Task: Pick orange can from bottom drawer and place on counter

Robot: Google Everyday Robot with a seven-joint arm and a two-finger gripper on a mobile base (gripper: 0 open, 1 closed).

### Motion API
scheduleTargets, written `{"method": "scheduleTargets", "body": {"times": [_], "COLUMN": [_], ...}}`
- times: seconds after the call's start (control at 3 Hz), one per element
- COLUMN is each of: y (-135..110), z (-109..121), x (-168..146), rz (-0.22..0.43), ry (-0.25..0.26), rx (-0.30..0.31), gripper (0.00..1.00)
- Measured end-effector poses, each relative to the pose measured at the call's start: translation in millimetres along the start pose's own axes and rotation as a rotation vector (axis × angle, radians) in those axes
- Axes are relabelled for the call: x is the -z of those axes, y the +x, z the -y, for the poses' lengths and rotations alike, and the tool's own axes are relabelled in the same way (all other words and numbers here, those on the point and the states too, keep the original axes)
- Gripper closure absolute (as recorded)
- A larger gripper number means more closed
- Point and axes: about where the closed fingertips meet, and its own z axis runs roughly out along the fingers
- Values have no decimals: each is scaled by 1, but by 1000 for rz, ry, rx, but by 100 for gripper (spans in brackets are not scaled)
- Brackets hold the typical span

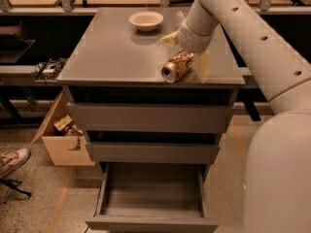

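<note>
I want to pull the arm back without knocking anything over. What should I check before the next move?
1. Orange-gold metal can on the grey cabinet counter: ok, it lies on its side near the front edge.
2. Gripper open: ok, its fingers are spread on either side of the can's rear end.
3. Fingers free of the can: cannot tell, they sit very close to it.
4. Can safe from rolling: cannot tell, since it lies on its side.
5. White bowl out of the way: ok, it is at the back of the counter, apart from the gripper.
6. Grey bottom drawer: ok, pulled out with nothing visible inside.
</note>
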Motion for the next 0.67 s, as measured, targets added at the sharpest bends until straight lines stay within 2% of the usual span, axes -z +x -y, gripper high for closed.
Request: {"method": "scheduleTargets", "body": {"times": [0.33, 0.67], "y": [10, 34], "z": [12, 23], "x": [19, 70], "rz": [-22, -119], "ry": [36, 86], "rx": [30, 51], "gripper": [0, 0]}}
